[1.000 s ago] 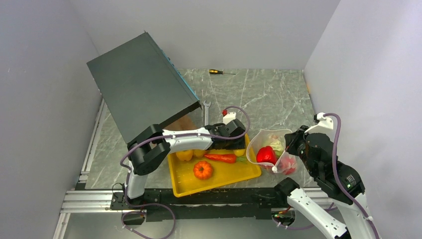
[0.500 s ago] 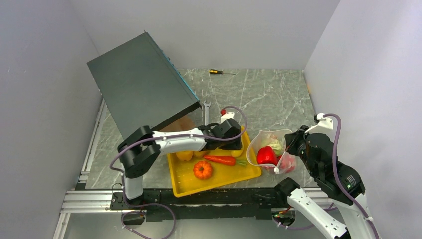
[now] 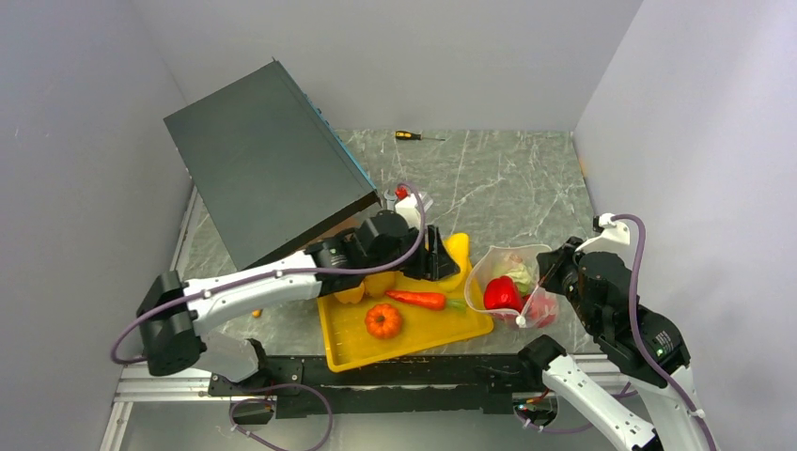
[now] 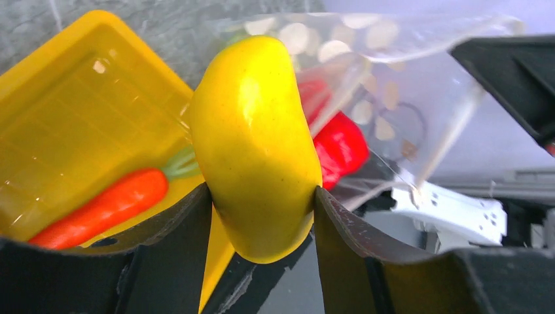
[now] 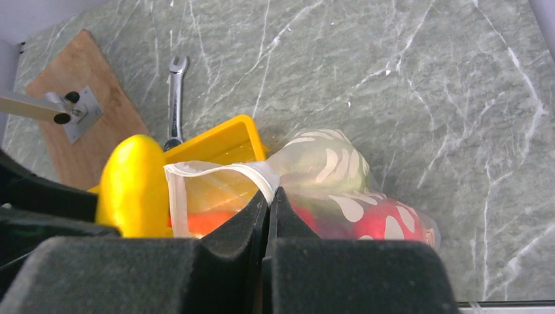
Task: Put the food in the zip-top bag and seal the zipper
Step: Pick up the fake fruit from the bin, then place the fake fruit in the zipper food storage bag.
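Now, transfer step. My left tool [image 4: 262,191] is clamped on the yellow food piece [image 4: 252,131], one finger on each flank, low on its body, so most of it stands clear ahead of the fingers. I hold it over the far right corner of the yellow tray [image 3: 437,324], nose toward the zip-top bag [image 5: 327,167].

My right tool [image 5: 268,196] is closed tight on the bag's rim, pinching the white zipper [image 5: 216,169] strip. Judged purpose: lifting that lip props the mouth open and turns it toward the tray, giving my left arm a target. The bag sits on the bench [image 3: 498,178] just off the tray's right end; touching the tray or not, I cannot tell.

- In the bag: a red pepper [image 3: 503,292] and a pale green item [image 3: 520,272] behind it.
- In the tray: the carrot [image 3: 418,299], the pumpkin [image 3: 383,320], and a yellow pepper [image 3: 348,293] partly under my left arm.

Judgement: mid-task, zipper unsealed, several pieces to go. The yellow piece should pass the white strip before release. The mouth looks narrow for it and the film is soft. Risk: the piece catches the lip, folds it shut, or drags it out of my right tool's pinch.
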`<control>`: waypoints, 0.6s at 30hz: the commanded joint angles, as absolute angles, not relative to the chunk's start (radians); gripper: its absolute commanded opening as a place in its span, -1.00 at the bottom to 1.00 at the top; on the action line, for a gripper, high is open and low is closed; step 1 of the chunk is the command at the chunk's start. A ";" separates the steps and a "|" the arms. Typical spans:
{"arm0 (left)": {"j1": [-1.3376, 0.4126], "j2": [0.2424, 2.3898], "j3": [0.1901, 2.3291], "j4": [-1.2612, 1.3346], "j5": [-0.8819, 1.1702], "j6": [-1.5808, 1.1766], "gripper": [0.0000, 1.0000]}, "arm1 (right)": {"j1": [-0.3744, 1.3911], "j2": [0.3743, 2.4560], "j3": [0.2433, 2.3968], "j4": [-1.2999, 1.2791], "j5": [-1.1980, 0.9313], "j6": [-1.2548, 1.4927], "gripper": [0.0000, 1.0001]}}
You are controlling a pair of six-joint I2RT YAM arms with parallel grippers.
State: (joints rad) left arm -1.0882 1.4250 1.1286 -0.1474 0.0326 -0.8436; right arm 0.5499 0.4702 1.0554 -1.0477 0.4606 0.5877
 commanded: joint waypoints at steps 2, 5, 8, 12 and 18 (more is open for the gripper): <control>-1.106 1.315 1.093 -0.039 0.150 -0.785 -0.18 | 0.554 0.486 1.071 -0.966 0.444 0.582 -1.00; -1.125 1.300 1.103 -0.009 0.206 -0.772 -0.18 | 0.554 0.502 1.082 -0.966 0.439 0.586 -1.00; -1.147 1.323 1.125 0.044 0.273 -0.773 -0.18 | 0.554 0.503 1.073 -0.948 0.431 0.581 -1.00; -1.157 1.404 1.186 0.065 0.386 -0.822 -0.19 | 0.553 0.516 1.080 -0.952 0.423 0.585 -1.00; -1.158 1.497 1.245 0.064 0.449 -0.899 -0.20 | 0.554 0.509 1.076 -0.950 0.421 0.574 -1.00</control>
